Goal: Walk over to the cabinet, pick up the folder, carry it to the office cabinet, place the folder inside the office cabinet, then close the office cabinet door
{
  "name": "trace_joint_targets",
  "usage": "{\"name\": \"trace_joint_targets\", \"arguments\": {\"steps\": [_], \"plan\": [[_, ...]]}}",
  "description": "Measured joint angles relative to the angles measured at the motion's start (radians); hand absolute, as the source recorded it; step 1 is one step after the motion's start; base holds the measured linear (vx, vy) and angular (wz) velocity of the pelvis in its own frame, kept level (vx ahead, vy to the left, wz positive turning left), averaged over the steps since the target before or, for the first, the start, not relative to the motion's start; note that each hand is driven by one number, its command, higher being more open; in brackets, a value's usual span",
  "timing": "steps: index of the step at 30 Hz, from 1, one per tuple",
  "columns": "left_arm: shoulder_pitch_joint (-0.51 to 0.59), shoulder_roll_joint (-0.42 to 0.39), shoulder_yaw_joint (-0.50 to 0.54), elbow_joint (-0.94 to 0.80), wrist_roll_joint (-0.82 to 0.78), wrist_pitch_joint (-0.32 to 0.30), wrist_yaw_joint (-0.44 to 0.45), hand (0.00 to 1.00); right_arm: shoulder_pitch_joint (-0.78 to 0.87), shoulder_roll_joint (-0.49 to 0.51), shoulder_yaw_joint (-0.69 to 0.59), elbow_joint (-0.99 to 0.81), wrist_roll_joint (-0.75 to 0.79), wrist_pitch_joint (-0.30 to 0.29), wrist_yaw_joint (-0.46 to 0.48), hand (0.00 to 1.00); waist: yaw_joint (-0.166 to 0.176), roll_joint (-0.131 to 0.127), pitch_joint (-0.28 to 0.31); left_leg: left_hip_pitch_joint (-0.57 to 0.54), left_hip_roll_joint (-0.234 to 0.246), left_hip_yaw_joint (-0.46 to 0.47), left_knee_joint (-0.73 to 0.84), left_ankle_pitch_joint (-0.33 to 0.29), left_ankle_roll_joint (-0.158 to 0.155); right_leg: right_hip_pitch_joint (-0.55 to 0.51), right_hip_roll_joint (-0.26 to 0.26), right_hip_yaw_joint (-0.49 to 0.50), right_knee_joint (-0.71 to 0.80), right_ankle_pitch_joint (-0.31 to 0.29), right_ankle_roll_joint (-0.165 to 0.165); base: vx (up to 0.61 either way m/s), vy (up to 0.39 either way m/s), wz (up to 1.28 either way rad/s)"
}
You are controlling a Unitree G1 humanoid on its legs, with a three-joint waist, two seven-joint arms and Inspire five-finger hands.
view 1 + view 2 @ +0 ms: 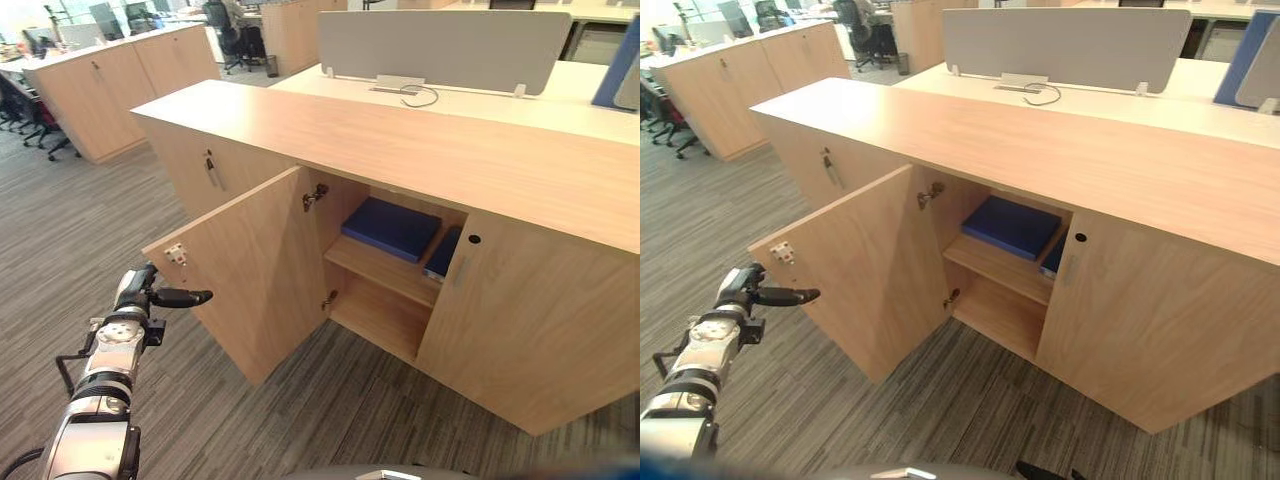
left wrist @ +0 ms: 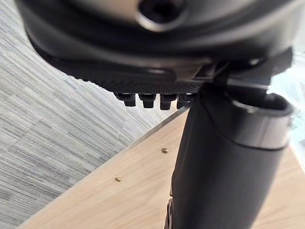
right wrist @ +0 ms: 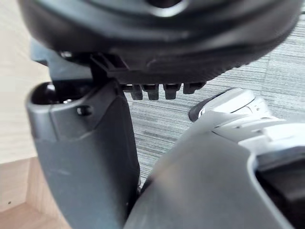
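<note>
Folder (image 1: 392,227) flat on upper shelf, well behind open door (image 1: 255,270). Left hand (image 1: 140,290) nearer, just beside door's free edge, fingers straight, empty. Right hand (image 3: 86,157) relaxed, empty.

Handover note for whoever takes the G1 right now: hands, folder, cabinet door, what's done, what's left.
Left hand: open, holds nothing, at the free edge of the open door. Whether it touches the door is not clear.
Right hand: open, holds nothing.
Folder: blue, lying flat on the upper shelf inside the office cabinet.
Done: folder is in the cabinet.
Left: swing the door shut. The left hand looks best placed for the push.
</note>
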Motion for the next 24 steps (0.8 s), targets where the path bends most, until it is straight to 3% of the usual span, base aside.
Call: {"name": "trace_joint_targets", "arguments": {"steps": [6,10,15,17,20,21,23,24], "plan": [[-0.001,0.032,0.004,0.069,0.034,0.006,0.038,1.0,-0.002,0.005,-0.003,0.012,-0.001,0.001,0.003,1.0,0.004,-0.014,-0.006,0.026,0.001,0.053,0.005,-0.006,-0.004,-0.004,0.0,0.054,-0.022,0.018,0.001,0.02,0.025,-0.31],[0.025,0.041,-0.041,0.0,0.111,0.04,0.065,1.0,-0.003,0.005,-0.004,0.015,-0.002,0.0,0.008,1.0,0.008,-0.018,-0.004,0.026,0.004,0.058,0.003,-0.01,-0.008,-0.006,0.003,0.056,-0.025,0.022,0.001,-0.03,0.02,-0.03],[0.166,0.223,-0.337,-0.295,0.379,0.057,0.058,1.0,-0.01,0.001,-0.013,0.047,-0.029,-0.007,0.007,1.0,0.044,-0.032,-0.003,0.022,0.006,0.058,0.0,-0.022,-0.016,-0.01,0.004,0.053,-0.024,0.029,0.005,-0.07,0.023,0.02],[0.245,0.341,-0.424,-0.528,0.436,0.058,0.007,1.0,-0.017,0.001,-0.04,0.058,-0.057,-0.008,0.006,1.0,0.072,-0.039,-0.009,-0.005,0.006,0.05,0.0,-0.018,-0.018,-0.028,0.002,0.041,-0.025,0.039,0.011,-0.08,0.021,0.18],[0.249,0.467,-0.595,-0.768,0.485,0.056,-0.056,1.0,-0.029,-0.005,-0.053,0.09,-0.063,-0.005,0.002,1.0,0.094,-0.04,-0.017,-0.022,0.003,0.028,0.0,-0.005,-0.013,-0.028,-0.004,0.01,-0.027,0.048,0.018,-0.08,0.021,0.28],[0.248,0.512,-0.673,-0.909,0.511,0.026,-0.103,1.0,-0.036,-0.005,-0.049,0.091,-0.081,-0.003,0.001,1.0,0.094,-0.038,-0.025,-0.027,0.002,0.02,0.0,0.002,-0.012,-0.028,-0.006,-0.006,-0.027,0.056,0.024,-0.09,0.021,0.2],[0.248,0.507,-0.715,-1.045,0.508,-0.017,-0.151,1.0,-0.041,-0.004,-0.044,0.091,-0.081,-0.002,0.001,1.0,0.082,-0.04,-0.036,-0.031,0.001,0.016,-0.001,0.008,-0.009,-0.029,-0.007,-0.01,-0.028,0.059,0.025,-0.09,0.023,0.07],[0.248,0.479,-0.744,-1.147,0.49,-0.067,-0.183,1.0,-0.046,-0.002,-0.039,0.092,-0.08,0.0,0.002,1.0,0.059,-0.042,-0.052,-0.039,0.003,0.017,-0.001,0.011,-0.011,-0.04,-0.007,-0.011,-0.027,0.061,0.026,-0.09,0.018,-0.05]]}}
